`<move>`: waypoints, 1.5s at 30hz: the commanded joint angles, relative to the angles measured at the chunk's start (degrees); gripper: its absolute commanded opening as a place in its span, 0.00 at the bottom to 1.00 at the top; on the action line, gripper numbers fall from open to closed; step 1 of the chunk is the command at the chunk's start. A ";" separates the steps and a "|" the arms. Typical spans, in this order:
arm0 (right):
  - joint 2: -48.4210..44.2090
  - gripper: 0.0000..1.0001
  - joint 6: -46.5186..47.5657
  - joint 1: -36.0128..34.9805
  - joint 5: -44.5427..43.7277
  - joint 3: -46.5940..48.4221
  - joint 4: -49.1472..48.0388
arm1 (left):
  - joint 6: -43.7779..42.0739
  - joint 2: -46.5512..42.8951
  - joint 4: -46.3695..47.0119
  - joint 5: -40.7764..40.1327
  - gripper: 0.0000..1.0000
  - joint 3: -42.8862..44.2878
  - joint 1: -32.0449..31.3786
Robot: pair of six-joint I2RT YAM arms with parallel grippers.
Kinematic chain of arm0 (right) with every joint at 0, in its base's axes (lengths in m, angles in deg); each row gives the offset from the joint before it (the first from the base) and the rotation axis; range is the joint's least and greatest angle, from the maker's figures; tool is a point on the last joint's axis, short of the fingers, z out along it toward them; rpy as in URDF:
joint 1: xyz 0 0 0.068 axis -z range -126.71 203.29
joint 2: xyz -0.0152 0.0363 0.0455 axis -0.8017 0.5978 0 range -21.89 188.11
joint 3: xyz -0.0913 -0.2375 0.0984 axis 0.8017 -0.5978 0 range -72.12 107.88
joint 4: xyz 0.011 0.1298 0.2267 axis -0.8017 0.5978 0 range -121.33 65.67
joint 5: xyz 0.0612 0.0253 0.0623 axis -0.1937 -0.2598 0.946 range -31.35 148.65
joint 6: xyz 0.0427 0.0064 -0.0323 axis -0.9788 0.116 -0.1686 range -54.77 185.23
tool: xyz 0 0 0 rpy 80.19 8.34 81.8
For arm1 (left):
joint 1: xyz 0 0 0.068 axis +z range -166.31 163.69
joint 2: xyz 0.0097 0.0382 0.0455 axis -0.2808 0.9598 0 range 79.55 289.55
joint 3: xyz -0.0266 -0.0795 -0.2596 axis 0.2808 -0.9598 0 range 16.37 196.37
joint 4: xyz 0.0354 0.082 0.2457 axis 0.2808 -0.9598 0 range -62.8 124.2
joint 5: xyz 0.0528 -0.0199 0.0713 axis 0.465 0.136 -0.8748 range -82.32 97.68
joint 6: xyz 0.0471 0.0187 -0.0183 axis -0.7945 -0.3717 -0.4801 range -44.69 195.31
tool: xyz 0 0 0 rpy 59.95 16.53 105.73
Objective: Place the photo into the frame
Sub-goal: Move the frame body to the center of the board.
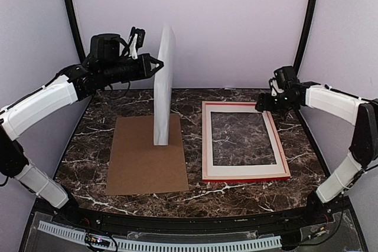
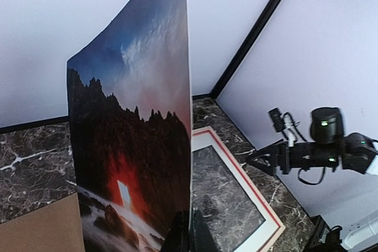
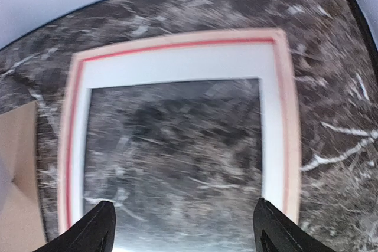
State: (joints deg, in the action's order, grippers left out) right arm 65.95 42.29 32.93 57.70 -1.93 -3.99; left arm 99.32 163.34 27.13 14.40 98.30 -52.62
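Note:
The photo (image 1: 164,87) stands on edge above the brown board, its white back showing in the top view. In the left wrist view the photo (image 2: 136,146) shows dark peaks, a red glow and blue sky. My left gripper (image 2: 189,235) is shut on its side edge; from above, the left gripper (image 1: 157,66) sits at the photo's left side. The frame (image 1: 248,179), red-railed, lies flat to the right with a white mat (image 1: 207,140) inside it. My right gripper (image 1: 260,105) hovers open over the frame's far right corner. In the right wrist view, the right gripper (image 3: 183,205) is empty above the frame (image 3: 177,45).
A brown backing board (image 1: 144,157) lies flat on the dark marble table (image 1: 236,196), left of the frame, under the photo. White walls and black corner posts enclose the back and sides. The mat (image 3: 177,66) has marble showing through its window.

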 commanded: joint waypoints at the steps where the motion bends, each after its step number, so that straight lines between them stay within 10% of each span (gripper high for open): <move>1: 1.86 0.80 1.65 7.77 -2.45 -6.10 0.28 | 0.15 -2.79 0.79 9.00 0.00 3.70 0.13; 12: 8.66 0.64 3.51 14.89 1.76 -13.53 -5.15 | 6.57 -3.77 10.37 21.88 0.00 3.24 0.10; 29: 11.19 0.21 5.01 15.02 5.92 -16.93 -9.32 | 11.12 -4.84 15.61 19.89 0.00 -1.95 0.19; 45: 11.37 0.12 2.93 4.00 2.62 -17.46 -10.11 | 21.82 -1.38 27.22 22.23 0.00 -5.48 0.02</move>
State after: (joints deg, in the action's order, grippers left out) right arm 76.57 45.88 38.44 59.87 -18.15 -14.33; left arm 118.36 161.52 49.29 35.85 93.58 -52.58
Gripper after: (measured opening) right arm 0.168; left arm 0.006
